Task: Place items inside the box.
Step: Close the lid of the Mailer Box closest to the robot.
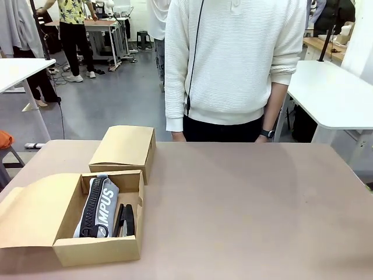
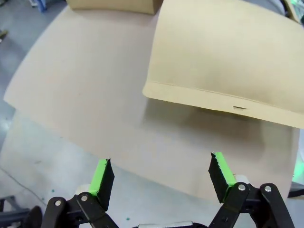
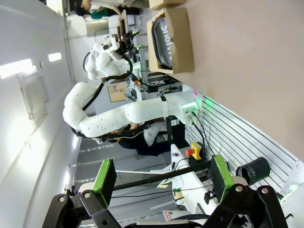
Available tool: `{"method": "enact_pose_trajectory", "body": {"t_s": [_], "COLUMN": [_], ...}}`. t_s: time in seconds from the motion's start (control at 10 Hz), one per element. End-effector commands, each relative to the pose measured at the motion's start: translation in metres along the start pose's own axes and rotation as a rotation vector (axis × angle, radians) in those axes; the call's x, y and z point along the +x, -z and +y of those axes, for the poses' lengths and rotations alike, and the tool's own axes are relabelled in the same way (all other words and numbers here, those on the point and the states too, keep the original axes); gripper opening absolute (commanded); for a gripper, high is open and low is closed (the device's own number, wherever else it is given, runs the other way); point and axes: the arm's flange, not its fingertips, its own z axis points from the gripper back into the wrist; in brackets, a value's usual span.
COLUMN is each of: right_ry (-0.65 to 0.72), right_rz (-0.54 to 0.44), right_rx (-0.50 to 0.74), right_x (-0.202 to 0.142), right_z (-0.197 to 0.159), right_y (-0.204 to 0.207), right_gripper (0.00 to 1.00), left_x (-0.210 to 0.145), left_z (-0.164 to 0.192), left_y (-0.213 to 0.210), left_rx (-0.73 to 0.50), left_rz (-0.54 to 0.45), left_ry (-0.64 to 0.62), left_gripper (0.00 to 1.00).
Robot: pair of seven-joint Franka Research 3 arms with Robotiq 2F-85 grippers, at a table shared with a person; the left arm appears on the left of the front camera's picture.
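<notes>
Open box (image 1: 70,248) holds grey pencil case (image 1: 99,208) and, apparently, black stapler (image 1: 126,219).

Front view: box (image 1: 70,248) flap lid cut off at left edge. Pencil case (image 1: 99,210) print reads only "MPUS", rest hidden by box wall. Black item beside it, prob. stapler (image 1: 125,219), partly hidden, too small to confirm. Person (image 1: 233,64) cropped above shoulders, hands hidden behind table (image 1: 245,204) edge.
</notes>
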Motion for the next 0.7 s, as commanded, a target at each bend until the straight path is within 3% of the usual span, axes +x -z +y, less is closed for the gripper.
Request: {"method": "enact_pose_trajectory", "body": {"t_s": [0.0, 0.3, 0.6], "right_ry": [0.018, 0.018, 0.018], "right_rz": [0.0, 0.0, 0.0], "right_rx": [0.011, 0.011, 0.011], "right_x": [-0.001, -0.001, -0.001], "right_z": [0.005, 0.005, 0.005], "right_y": [-0.002, -0.002, -0.002], "right_gripper": [1.0, 1.0, 1.0], "left_x": [-0.006, 0.005, 0.011], "left_z": [0.011, 0.003, -0.002], "left_y": [0.013, 0.044, 0.068], "left_rx": [-0.036, -0.131, -0.188], "left_rz": [-0.002, -0.066, -0.058], "left_ry": [-0.021, 0.02, 0.044], "left_gripper": [1.0, 1.0, 1.0]}}
